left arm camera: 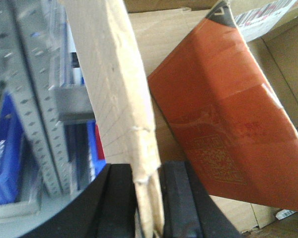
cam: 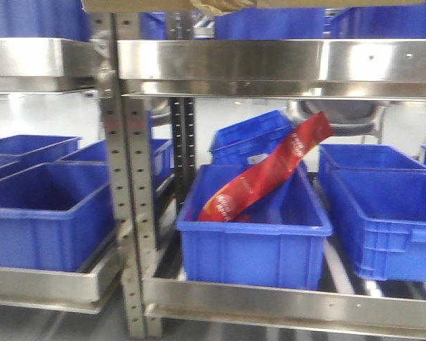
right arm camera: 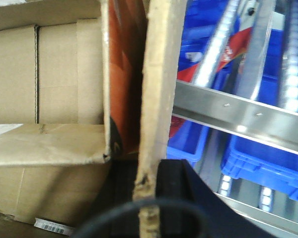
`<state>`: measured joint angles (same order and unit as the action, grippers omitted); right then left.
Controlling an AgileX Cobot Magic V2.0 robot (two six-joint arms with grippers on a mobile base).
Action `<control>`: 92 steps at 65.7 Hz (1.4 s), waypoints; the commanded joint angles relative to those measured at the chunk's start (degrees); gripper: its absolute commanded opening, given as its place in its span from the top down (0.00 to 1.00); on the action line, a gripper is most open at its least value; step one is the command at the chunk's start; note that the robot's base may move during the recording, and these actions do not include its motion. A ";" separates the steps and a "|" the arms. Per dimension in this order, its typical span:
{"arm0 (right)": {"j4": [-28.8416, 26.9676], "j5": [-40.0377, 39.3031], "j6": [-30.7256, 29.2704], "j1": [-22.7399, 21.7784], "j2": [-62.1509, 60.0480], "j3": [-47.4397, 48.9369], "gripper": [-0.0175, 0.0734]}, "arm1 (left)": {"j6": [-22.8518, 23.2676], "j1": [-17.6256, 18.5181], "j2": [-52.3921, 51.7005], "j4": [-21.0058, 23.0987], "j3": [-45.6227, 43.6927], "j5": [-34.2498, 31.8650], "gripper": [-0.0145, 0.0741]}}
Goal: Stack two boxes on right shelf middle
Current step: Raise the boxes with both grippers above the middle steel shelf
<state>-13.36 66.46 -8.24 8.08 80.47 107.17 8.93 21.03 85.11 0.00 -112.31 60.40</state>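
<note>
Between pads of left pincer (left arm camera: pixel 148 203): upright cardboard wall of open box (left arm camera: pixel 114 89), jaws narrow, clamped on it. Right pincer (right arm camera: pixel 149 193) likewise pinches another wall. Orange packet (left arm camera: pixel 228 129) inside box, right of left pincer. Steel shelf (right arm camera: pixel 238 116) lip beyond right pincer. Likely step: carrying box to shelf. Next: advance level, arms together, set down.

The shelf (cam: pixel 270 67) is shiny steel, and its broad front lip meets a perforated upright (cam: pixel 135 213). On the lower level, right of the upright, blue bins (cam: pixel 252 252) sit side by side. Left of it stand further bins (cam: pixel 42 220). Above the upright's top, the edge of a cardboard box (cam: pixel 199 4) shows over the lip; I cannot tell whether it rests there.
</note>
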 commanded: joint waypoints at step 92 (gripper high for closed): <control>1.96 -2.70 -0.36 -0.44 -0.50 0.62 0.97 | -0.80 -0.32 -0.92 -0.83 -0.42 -3.26 0.96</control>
<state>-13.36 66.46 -8.04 8.08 80.47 107.17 8.93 21.03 85.11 0.00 -112.31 60.40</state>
